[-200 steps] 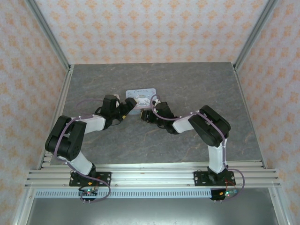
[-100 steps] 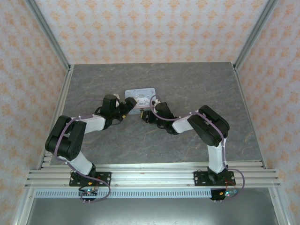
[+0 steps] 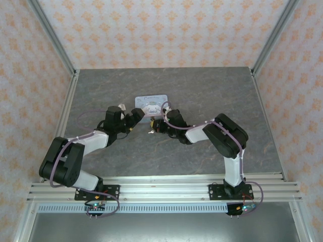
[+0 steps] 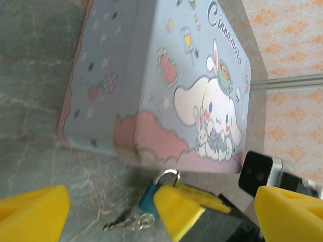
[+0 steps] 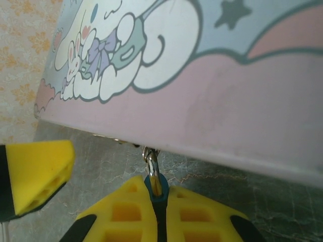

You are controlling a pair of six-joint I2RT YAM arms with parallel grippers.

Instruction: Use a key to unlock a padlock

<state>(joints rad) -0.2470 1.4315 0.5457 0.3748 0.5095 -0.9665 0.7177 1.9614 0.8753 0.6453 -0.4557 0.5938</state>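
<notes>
- While the right fingers (image 5: 126, 214) are pinched shut on the blue body of the padlock (image 4: 149, 197), we list it as held low over the table (image 4: 30, 126), just in front of the tin (image 4: 192, 75), shackle toward the tin.
- The left fingers (image 4: 30, 212): spread wide, holding nothing.
- The key (image 4: 126, 221): small, on a ring, lying just beside the padlock.
- Step in hand, as we judge it: steadying the lock. We would keep the pinch on the body alone and leave the keyhole clear, so the left fingers can take the key by its head.
</notes>
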